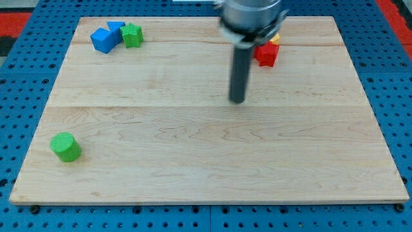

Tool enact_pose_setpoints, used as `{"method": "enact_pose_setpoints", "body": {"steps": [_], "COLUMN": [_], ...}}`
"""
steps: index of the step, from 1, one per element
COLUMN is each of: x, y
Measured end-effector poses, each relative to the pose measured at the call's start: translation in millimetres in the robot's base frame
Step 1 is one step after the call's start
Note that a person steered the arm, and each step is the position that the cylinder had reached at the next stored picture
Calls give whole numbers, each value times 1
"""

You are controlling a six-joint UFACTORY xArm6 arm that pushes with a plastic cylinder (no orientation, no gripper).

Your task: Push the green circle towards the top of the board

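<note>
Our tip (237, 100) rests on bare board (193, 129), touching no block. Green circle (65, 147) sits far lower-left of it; red block (266, 54) just upper-right.

My tip (237, 100) rests mid-bench (206, 161); the green circle (65, 147) lies well apart at its eight o'clock, near the view's left edge.
</note>
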State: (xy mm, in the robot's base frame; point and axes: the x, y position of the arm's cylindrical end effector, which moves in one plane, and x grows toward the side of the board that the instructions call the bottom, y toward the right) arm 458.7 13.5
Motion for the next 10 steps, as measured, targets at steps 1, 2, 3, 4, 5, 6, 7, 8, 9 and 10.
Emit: {"method": "enact_pose_setpoints", "body": {"steps": [1,2,3,4,5,6,7,8,9,10], "x": [62,122,116,66,37,47,60,28,8,18], "y": [-89,-183,-268,-254,-222,-213,-208,-198,-174,-154]}}
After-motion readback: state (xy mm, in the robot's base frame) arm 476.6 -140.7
